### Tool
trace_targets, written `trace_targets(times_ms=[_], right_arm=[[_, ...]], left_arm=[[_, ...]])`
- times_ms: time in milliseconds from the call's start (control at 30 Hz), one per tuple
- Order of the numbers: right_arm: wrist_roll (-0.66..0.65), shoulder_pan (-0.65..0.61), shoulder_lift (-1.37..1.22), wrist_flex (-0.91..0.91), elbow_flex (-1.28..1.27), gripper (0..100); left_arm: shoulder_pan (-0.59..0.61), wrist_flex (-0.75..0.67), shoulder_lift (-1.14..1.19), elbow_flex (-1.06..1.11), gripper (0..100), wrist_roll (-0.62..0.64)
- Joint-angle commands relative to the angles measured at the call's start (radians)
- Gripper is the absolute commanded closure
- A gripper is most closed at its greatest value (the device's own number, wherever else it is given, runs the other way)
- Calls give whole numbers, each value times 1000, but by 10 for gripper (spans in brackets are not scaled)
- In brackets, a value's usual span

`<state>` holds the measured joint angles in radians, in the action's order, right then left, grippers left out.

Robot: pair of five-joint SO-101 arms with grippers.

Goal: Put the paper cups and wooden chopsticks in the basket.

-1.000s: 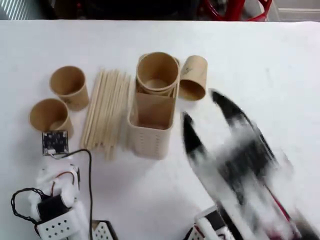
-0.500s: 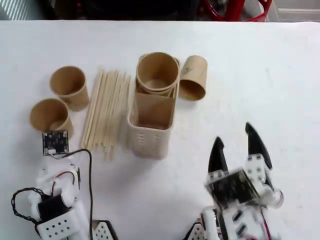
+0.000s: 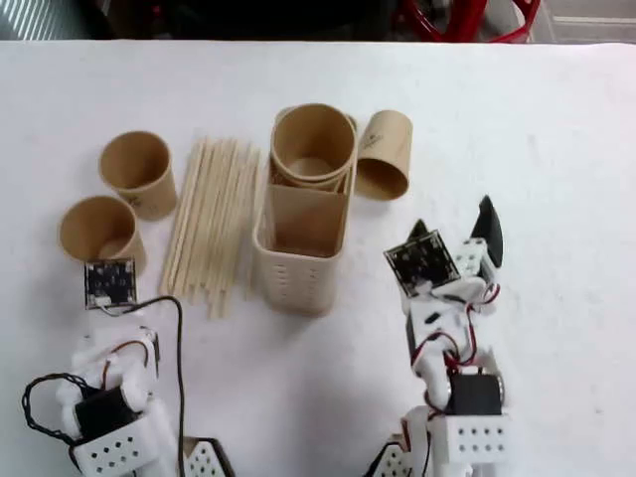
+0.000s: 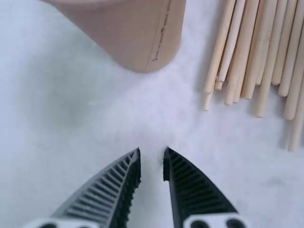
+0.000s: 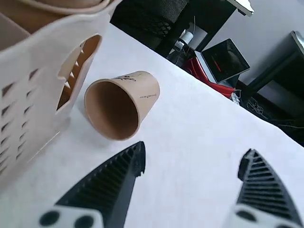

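Note:
The cream slotted basket [image 3: 298, 260] stands mid-table with stacked paper cups [image 3: 313, 144] in its far end. One paper cup [image 3: 386, 154] lies on its side just right of the basket, its mouth facing my right gripper [image 5: 194, 152], which is open and empty a short way in front of it [image 3: 452, 221]. Two upright cups [image 3: 136, 171] [image 3: 99, 231] stand at the left. A bundle of wooden chopsticks [image 3: 211, 224] lies between them and the basket. My left gripper [image 4: 152, 154] hovers low near the nearer left cup [image 4: 137, 33] and the chopstick ends [image 4: 256, 61], shut but for a thin slit.
Both arm bases sit at the table's near edge, the left one [image 3: 104, 407] with a looping black cable. Bare white table [image 3: 556, 149] spreads to the right of the lying cup. Dark furniture and red objects stand beyond the far edge.
My right arm pulled back fast from beside the basket toward its base, then came forward again with the gripper still open. The left arm, cups and chopsticks have not moved.

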<state>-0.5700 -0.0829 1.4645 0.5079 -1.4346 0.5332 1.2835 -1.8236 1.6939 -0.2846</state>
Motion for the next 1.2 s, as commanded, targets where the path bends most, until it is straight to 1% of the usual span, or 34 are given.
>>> trace_targets(times_ms=[0, 267, 500, 600, 767, 1067, 1167], right_arm=[[-17, -36, -150, -174, 8, 684], [-17, -41, -558, -539, 14, 684], [-11, -45, -802, -809, 17, 683], [-9, -45, -897, -834, 75, 683], [-8, -39, -1084, -835, 241, 683], [-8, -54, -1300, -840, 417, 685], [-8, -58, -1366, -906, 451, 686]], left_arm=[[7, 0, 5, -2, 901, -3], [7, 0, 5, -2, 901, -3], [7, 0, 5, -2, 901, -3], [7, 0, 5, -2, 901, -3], [7, 0, 5, -2, 901, -3], [7, 0, 5, -2, 901, -3], [7, 0, 5, -2, 901, -3]])
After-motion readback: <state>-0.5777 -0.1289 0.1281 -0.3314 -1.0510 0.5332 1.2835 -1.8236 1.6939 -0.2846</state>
